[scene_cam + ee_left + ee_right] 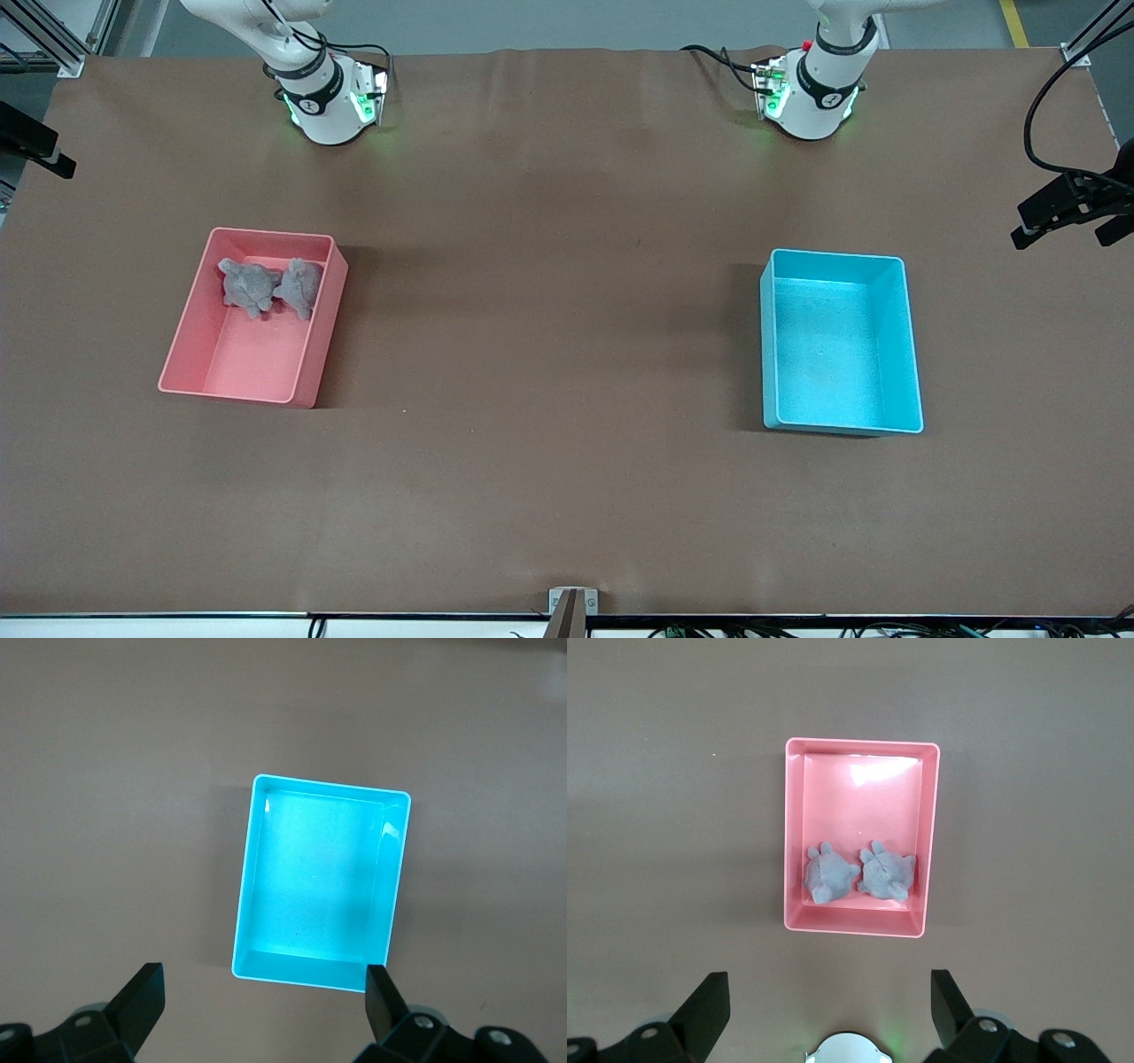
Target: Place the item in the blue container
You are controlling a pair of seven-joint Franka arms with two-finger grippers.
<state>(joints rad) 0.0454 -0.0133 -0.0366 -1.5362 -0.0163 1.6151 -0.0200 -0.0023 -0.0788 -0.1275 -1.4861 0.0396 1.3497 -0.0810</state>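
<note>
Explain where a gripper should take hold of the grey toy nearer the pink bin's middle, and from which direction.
Come from straight above and close on the grey toy across its rounded body; the pink bin walls block side approaches, and its twin sits close beside it.

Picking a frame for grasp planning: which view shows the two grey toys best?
Right wrist view: it looks straight down into the pink bin, with both grey toys side by side and unobstructed. The front view shows them smaller and at an angle. The left wrist view shows only the blue container.
</note>
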